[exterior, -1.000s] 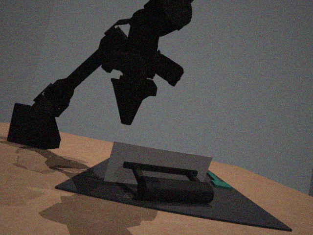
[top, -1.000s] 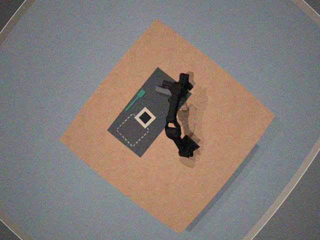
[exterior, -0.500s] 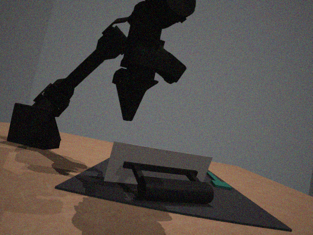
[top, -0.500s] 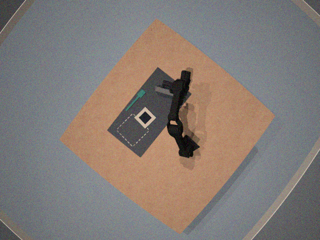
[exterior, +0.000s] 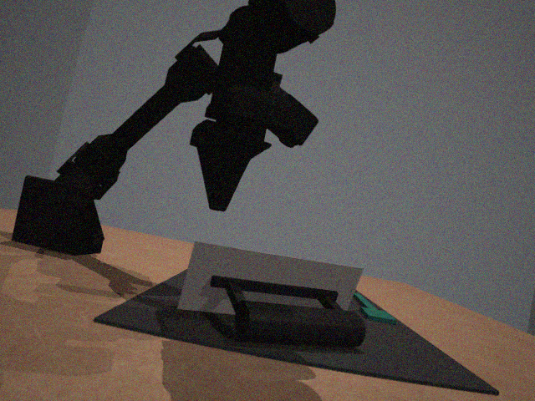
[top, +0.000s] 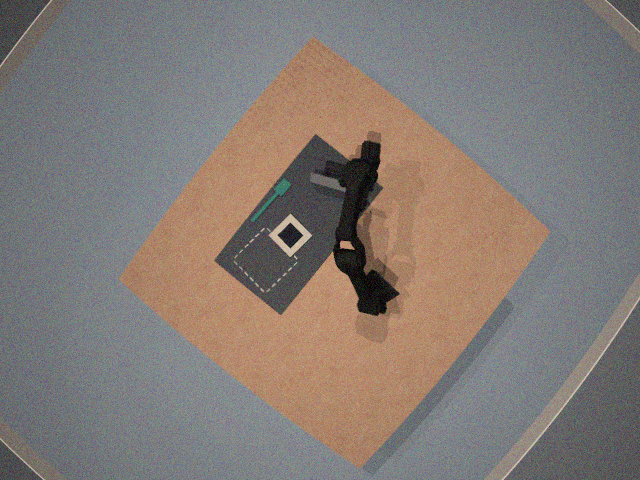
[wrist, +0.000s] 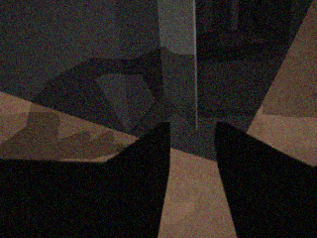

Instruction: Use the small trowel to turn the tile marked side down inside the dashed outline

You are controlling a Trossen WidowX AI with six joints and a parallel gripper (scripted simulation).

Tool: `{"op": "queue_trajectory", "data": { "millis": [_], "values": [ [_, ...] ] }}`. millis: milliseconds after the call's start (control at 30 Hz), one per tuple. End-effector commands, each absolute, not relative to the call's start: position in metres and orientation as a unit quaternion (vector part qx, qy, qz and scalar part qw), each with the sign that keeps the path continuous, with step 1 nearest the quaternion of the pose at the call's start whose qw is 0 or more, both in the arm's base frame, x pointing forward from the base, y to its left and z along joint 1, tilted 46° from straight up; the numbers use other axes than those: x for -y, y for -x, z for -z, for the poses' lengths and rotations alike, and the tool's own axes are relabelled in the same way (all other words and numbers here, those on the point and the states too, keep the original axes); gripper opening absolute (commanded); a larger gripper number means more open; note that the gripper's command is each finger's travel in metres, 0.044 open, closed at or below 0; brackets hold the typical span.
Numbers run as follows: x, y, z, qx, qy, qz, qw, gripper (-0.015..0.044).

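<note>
Black and empty, my hand [top: 360, 173] [exterior: 218, 207] [wrist: 192, 131] hangs narrowly parted above the grey-bladed, black-handled trowel [top: 326, 181] [exterior: 267, 265] [wrist: 178, 30] on the dark mat [top: 323, 217] [exterior: 410, 357] [wrist: 50, 40]; the cream-bordered, dark-centred square tile [top: 290, 235] overlaps one side of the dashed white outline [top: 250, 275].

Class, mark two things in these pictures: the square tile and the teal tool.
square tile [top: 290, 235]: top view, on its dark centre.
teal tool [top: 282, 187] [exterior: 379, 315]: top and exterior views, on its broad end in both.
</note>
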State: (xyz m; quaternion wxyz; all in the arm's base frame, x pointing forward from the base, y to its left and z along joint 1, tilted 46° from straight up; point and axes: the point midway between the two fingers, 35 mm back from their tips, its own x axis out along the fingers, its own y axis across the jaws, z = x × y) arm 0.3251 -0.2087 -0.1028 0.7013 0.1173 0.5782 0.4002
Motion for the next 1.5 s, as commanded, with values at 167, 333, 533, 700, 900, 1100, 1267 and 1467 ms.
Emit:
{"op": "queue_trajectory", "data": {
  "millis": [167, 333, 533, 700, 900, 1100, 1267, 1467],
  "values": [
    [0.199, -0.326, 0.114, -0.575, -0.115, -0.404, 0.702, 0.01],
    [0.194, -0.326, 0.12, -0.574, -0.112, -0.406, 0.703, 0.01],
    [0.187, -0.326, 0.127, -0.572, -0.108, -0.409, 0.703, 0.01],
    [0.182, -0.326, 0.133, -0.57, -0.105, -0.411, 0.703, 0.01],
    [0.176, -0.326, 0.139, -0.568, -0.102, -0.414, 0.704, 0.01],
    [0.175, -0.324, 0.135, -0.569, -0.101, -0.415, 0.703, 0.01],
    [0.169, -0.32, 0.13, -0.568, -0.102, -0.414, 0.704, 0.01],
    [0.162, -0.315, 0.123, -0.568, -0.103, -0.414, 0.704, 0.01]
  ]
}}
